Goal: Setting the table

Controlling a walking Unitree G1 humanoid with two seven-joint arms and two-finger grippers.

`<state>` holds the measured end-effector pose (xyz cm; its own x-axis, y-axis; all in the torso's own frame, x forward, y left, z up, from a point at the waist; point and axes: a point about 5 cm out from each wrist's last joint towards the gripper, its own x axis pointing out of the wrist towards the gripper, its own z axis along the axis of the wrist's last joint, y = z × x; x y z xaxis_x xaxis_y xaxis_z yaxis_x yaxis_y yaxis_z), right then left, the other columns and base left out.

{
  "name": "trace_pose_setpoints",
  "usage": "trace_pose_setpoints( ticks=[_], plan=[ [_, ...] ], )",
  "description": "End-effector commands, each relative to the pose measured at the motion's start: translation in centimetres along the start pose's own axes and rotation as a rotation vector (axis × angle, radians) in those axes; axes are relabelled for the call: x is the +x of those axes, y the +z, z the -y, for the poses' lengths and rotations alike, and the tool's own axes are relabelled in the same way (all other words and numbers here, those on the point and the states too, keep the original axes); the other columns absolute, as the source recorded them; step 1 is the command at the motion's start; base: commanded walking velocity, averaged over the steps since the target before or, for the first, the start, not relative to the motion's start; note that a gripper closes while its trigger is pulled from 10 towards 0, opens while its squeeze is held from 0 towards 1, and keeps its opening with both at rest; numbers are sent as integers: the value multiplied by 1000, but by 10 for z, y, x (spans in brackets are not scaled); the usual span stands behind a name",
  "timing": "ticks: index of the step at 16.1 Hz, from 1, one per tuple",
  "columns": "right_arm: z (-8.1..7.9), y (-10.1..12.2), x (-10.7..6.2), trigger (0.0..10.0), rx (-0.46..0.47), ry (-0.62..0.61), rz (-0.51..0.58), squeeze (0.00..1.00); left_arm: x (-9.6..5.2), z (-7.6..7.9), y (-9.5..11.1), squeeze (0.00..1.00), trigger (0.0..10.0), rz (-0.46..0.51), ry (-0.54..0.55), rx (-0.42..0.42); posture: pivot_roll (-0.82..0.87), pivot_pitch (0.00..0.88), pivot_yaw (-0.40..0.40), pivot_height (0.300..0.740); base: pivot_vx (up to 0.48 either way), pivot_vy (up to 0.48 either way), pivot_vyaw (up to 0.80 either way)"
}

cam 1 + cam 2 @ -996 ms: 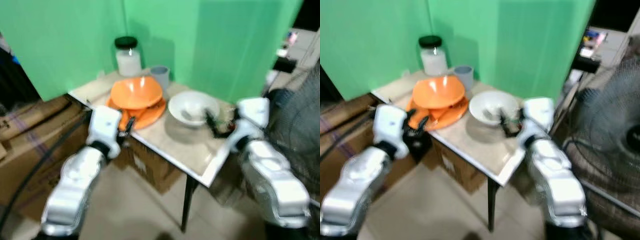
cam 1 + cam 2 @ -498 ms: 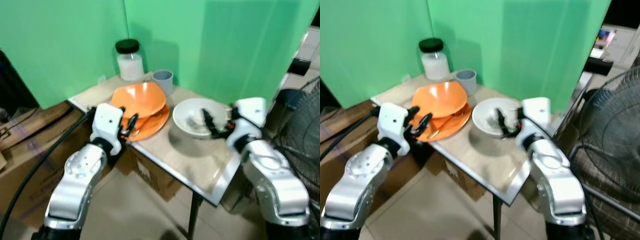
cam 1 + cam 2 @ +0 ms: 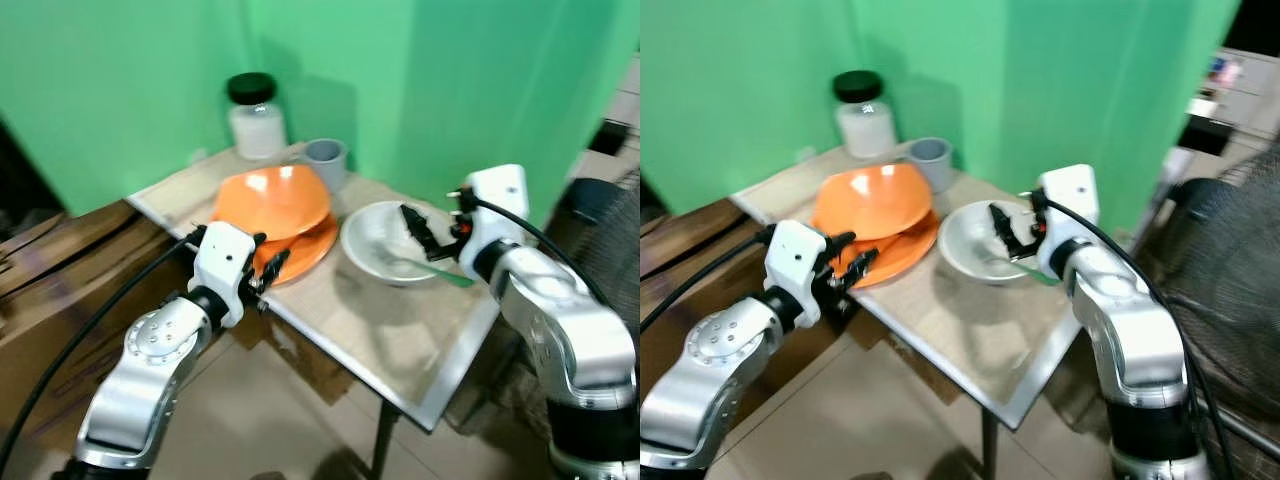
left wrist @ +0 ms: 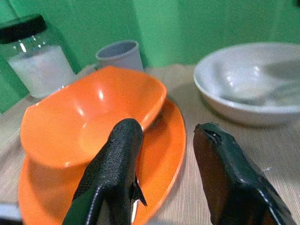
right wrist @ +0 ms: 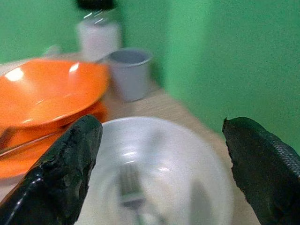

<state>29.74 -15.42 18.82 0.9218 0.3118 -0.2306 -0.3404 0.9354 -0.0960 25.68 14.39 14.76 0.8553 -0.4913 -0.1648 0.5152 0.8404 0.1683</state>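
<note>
An orange bowl (image 3: 272,200) sits in an orange plate (image 3: 318,248) on the left half of a small table (image 3: 400,340). To its right stands a white bowl (image 3: 372,238) holding a fork (image 5: 129,187) with a green handle (image 3: 445,273) that sticks out over the rim. My left gripper (image 3: 268,270) is open at the plate's near edge, its fingers (image 4: 122,154) higher than the plate and holding nothing. Above the white bowl's right side, my right gripper (image 3: 418,232) is open, and it holds nothing either.
A grey cup (image 3: 326,160) and a black-lidded jar (image 3: 254,115) with white contents stand at the table's back, against a green wall (image 3: 450,80). Cardboard boxes (image 3: 60,270) lie to the left and under the table. A fan (image 3: 1240,240) stands at the right.
The camera has shifted and sharpened. My right gripper has moved from the white bowl's right edge to above its inside. My left gripper stays at the orange plate's edge.
</note>
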Motion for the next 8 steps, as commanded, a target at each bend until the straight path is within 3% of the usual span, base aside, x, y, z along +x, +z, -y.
trace_pose_setpoints(
  ticks=[1,2,3,4,5,6,8],
  plan=[
    [1,5,4,10000,-20,54,-61,1000,0,6,0,0,10000,-22,-81,6,40,0,77,740,0,0,0],
    [5,11,12,10000,-35,87,-148,973,-3,8,-3,0,10000,-54,-134,17,31,0,77,740,0,0,0],
    [6,13,15,10000,-28,97,-182,769,-4,10,-5,0,10000,-65,-155,21,29,0,77,740,0,0,0],
    [6,16,20,10000,3,124,-257,471,-5,12,-7,0,10000,-82,-187,25,27,0,77,740,0,0,0],
    [5,18,24,10000,33,156,-311,90,-4,13,-8,0,10000,-99,-208,20,24,0,77,740,0,0,0],
    [5,22,29,10000,66,190,-379,0,-4,15,-10,0,10000,-122,-239,16,24,0,74,740,0,0,0],
    [8,28,38,10000,43,195,-444,0,-5,19,-11,0,10000,-138,-282,23,28,0,68,740,0,0,0]
  ],
)
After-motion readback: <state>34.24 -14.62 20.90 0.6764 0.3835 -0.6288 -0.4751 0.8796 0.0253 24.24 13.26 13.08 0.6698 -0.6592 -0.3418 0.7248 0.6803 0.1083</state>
